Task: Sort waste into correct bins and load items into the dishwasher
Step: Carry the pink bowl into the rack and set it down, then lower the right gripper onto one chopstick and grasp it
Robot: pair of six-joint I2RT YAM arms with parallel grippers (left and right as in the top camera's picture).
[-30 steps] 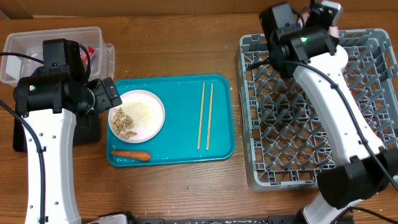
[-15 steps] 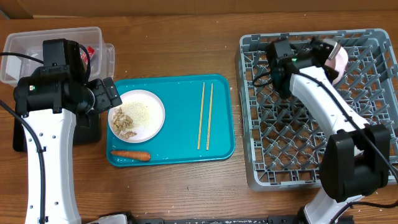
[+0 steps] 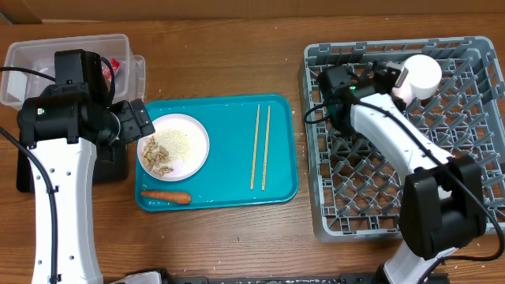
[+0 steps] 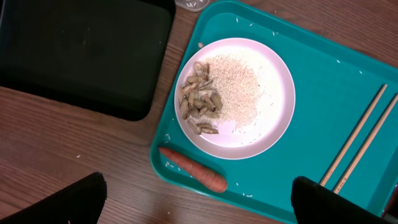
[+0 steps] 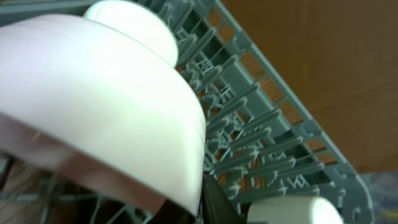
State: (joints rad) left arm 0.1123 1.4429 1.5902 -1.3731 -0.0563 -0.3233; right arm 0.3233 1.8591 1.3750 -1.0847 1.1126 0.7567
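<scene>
My left gripper hangs open over the left edge of the teal tray, with the orange carrot just ahead of it and nothing between its fingers. A white plate holds rice-like crumbs. Two chopsticks lie to its right. My right gripper is low at the back of the grey dish rack, shut on the rim of a white bowl; one dark finger presses against that rim. The clear tub holds a red wrapper.
The black tray sits left of the teal tray, partly under my left arm in the overhead view. Other white cups stand in the rack next to the bowl. Rack tines rise all around my right gripper.
My right arm has swung down and to the left from above the rack's back edge, carrying the white bowl down into the rack. The left arm has not moved.
</scene>
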